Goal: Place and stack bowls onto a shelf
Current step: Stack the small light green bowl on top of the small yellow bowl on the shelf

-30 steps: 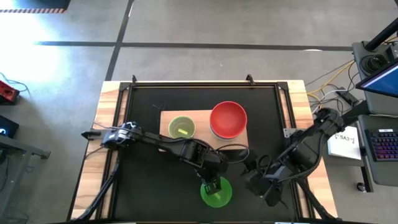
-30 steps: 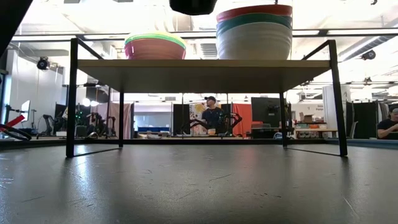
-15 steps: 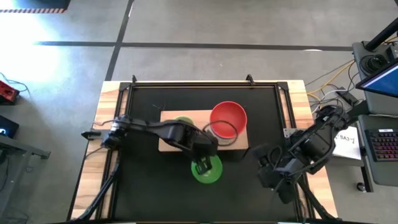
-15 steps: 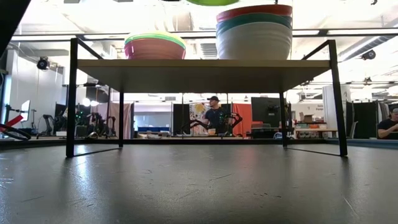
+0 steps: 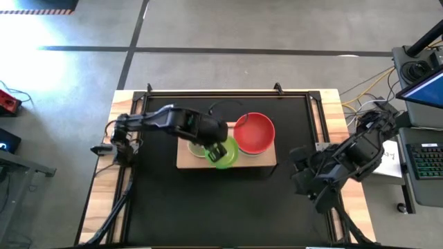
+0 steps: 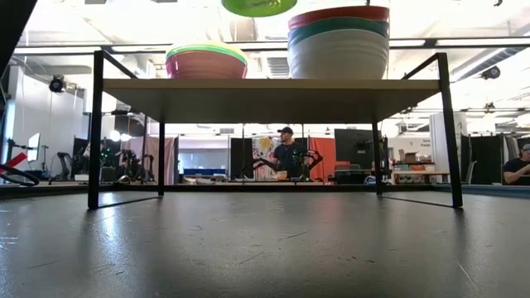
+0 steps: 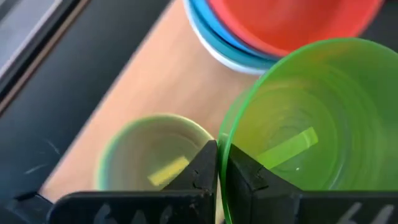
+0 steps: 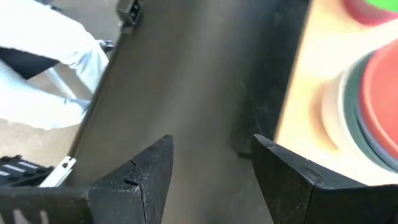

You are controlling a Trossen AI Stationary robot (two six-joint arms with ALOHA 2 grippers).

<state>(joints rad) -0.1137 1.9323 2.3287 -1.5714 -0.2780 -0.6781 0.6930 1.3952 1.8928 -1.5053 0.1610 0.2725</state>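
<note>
1. The left gripper [image 5: 220, 149] hung over the shelf [image 5: 187, 161]; its 2 dark fingers [image 7: 200, 171] were pinched tight on the rim of the bright green bowl [image 5: 225, 155], 1 finger inside the rim and 1 outside.
2. The bright green bowl was held in the air, clear of the board; in the low view it [image 6: 258, 7] floated above the level of the shelf top [image 6: 265, 88], between the 2 stacks.
3. Just below and beside the gripper, toward the arm's own base, sat the small stack topped by the yellow-green bowl [image 7: 149, 158]; in the low view that stack [image 6: 206, 60] showed a yellow-green rim over a pink one; the held bowl partly overlapped it from above in the high view, not centred on it.
4. On the gripper's other side stood the large stack, the red bowl [image 5: 254, 131] on top; the left wrist view showed the red bowl [image 7: 286, 22] nested in a blue one [image 7: 214, 45]; the low view showed red, teal and white layers [image 6: 338, 41]; the held bowl's rim came close to it, and whether they touched could not be told.
5. The right gripper [image 5: 299, 173] waited well away from the shelf, over the black mat [image 5: 159, 207] near the table's right edge; its fingers [image 8: 134, 174] stood wide apart with nothing between them.
6. Beyond the table, in the low view, a person [image 6: 286, 153] stood in the room behind.
</note>
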